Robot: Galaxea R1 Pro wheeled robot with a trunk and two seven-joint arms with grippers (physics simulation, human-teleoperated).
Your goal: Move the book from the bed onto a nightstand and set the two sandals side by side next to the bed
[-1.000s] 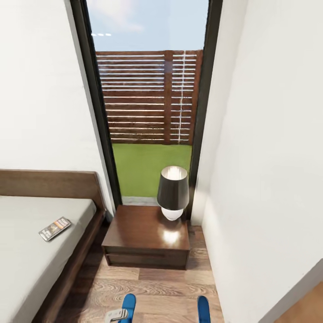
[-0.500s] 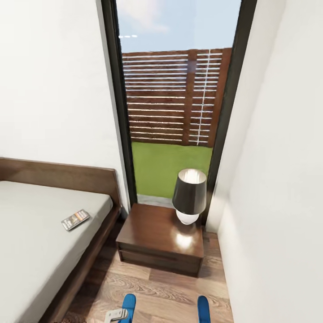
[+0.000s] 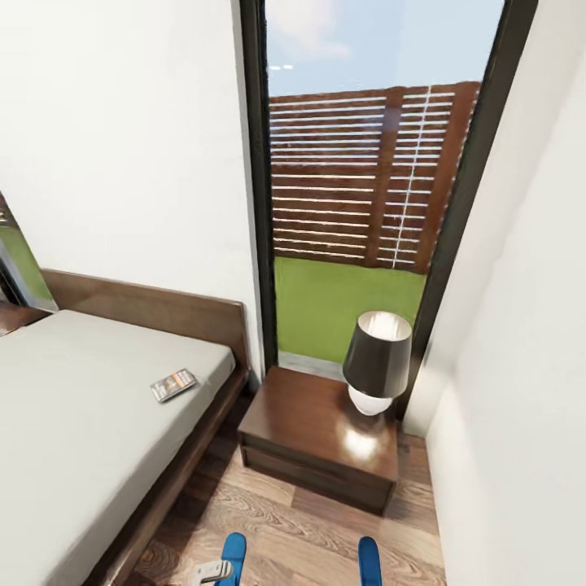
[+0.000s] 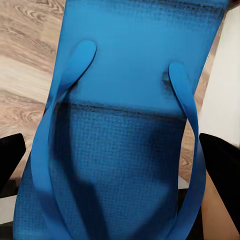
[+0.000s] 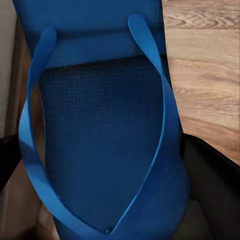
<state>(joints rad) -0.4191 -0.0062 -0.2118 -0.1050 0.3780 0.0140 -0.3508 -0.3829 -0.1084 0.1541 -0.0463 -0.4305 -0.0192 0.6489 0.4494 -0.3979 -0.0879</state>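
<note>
Sandals — one clamped in each gripper: left sandal (image 4: 125,125) between the left gripper's fingers (image 4: 10,155), right sandal (image 5: 100,130) held likewise. Over the last second the head view has swung left, exposing more bed (image 3: 73,423). Book (image 3: 173,385) lies on the mattress; nightstand (image 3: 313,423) beside it carries a lamp (image 3: 377,362) — floor beside the bed is reachable.

A bright blue sandal (image 5: 107,135) lies between the two black fingers (image 5: 212,190) of the right hand (image 5: 107,200), one finger at each side of it. Its blue straps meet in a V near the camera and run apart toward the far end. Wood-plank floor (image 5: 205,65) shows beyond it.
</note>
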